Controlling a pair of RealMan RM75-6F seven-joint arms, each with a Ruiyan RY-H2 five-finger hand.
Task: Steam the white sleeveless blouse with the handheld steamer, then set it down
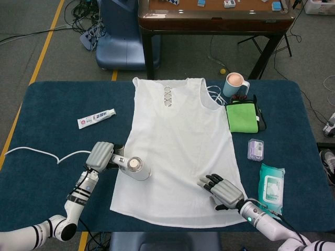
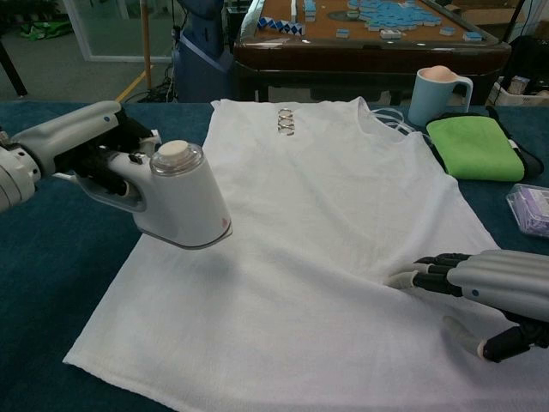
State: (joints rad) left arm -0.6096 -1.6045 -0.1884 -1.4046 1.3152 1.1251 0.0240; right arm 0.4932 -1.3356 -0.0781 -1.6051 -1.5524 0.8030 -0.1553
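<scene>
The white sleeveless blouse [image 1: 178, 141] [image 2: 334, 215] lies flat on the dark blue table, neckline away from me. My left hand [image 1: 100, 156] [image 2: 81, 146] grips the handle of the white handheld steamer [image 1: 133, 168] [image 2: 180, 206], whose head hovers over the blouse's lower left edge. A white cord [image 1: 36, 154] trails from it to the left. My right hand [image 1: 224, 189] [image 2: 480, 283] lies on the blouse's lower right part, fingers spread and fingertips touching the cloth, holding nothing.
A toothpaste tube [image 1: 96, 118] lies left of the blouse. To the right are a mug [image 1: 235, 84] [image 2: 438, 93], a green cloth [image 1: 242, 117] [image 2: 474, 146], a small purple pack [image 1: 255, 149] and a wipes pack [image 1: 271, 183]. A wooden table [image 1: 214, 18] stands beyond.
</scene>
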